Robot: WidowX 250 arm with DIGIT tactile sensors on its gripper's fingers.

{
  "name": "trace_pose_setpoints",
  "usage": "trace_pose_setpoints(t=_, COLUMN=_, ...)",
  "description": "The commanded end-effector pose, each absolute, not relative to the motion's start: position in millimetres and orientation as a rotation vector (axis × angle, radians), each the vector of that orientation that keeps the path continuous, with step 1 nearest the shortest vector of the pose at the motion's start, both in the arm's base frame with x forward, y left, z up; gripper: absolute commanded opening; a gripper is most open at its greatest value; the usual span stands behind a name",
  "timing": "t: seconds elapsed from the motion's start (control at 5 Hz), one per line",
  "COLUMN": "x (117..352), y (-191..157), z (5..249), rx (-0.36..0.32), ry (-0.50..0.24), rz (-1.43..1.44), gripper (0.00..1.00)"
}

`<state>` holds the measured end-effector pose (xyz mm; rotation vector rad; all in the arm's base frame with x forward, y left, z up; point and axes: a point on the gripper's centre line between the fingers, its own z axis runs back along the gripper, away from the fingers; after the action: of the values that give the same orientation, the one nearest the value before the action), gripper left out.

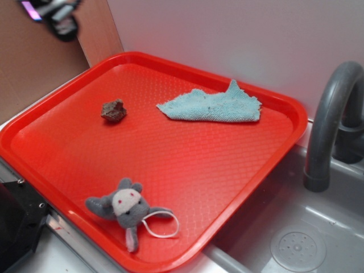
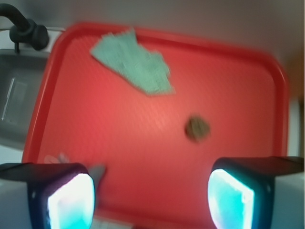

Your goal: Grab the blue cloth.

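The blue cloth (image 1: 216, 105) is a thin light blue-teal knitted rag with pointed edges. It lies flat at the far right of the red tray (image 1: 187, 165). In the wrist view the cloth (image 2: 136, 64) lies at the upper left of the tray (image 2: 143, 129), blurred. My gripper (image 1: 54, 14) shows only as a dark blurred shape high at the top left of the exterior view, well above and away from the cloth. In the wrist view the gripper (image 2: 151, 200) is open and empty, with its two pads far apart above the tray's near edge.
A small brown lump (image 1: 114, 110) lies on the tray left of the cloth. A grey stuffed animal (image 1: 126, 207) lies near the tray's front edge. A grey faucet (image 1: 333, 114) and a sink (image 1: 296, 239) are to the right. A white wall stands behind.
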<state>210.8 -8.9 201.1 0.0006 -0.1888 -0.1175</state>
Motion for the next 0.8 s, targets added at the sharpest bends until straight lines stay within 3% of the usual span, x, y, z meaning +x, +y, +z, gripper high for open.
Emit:
trace_pose_setpoints(t=0.0, x=272, y=-15, z=175, rx=0.108, ry=-0.269, rz=-0.385, gripper=1.00)
trace_pose_setpoints(t=0.4, x=320, y=-33, z=105, rx=0.176, ry=-0.208, rz=-0.505, gripper=1.00)
trace_pose_setpoints(t=0.6, x=333, y=-44, z=78, rx=0.136, ry=-0.170, rz=-0.524, gripper=1.00)
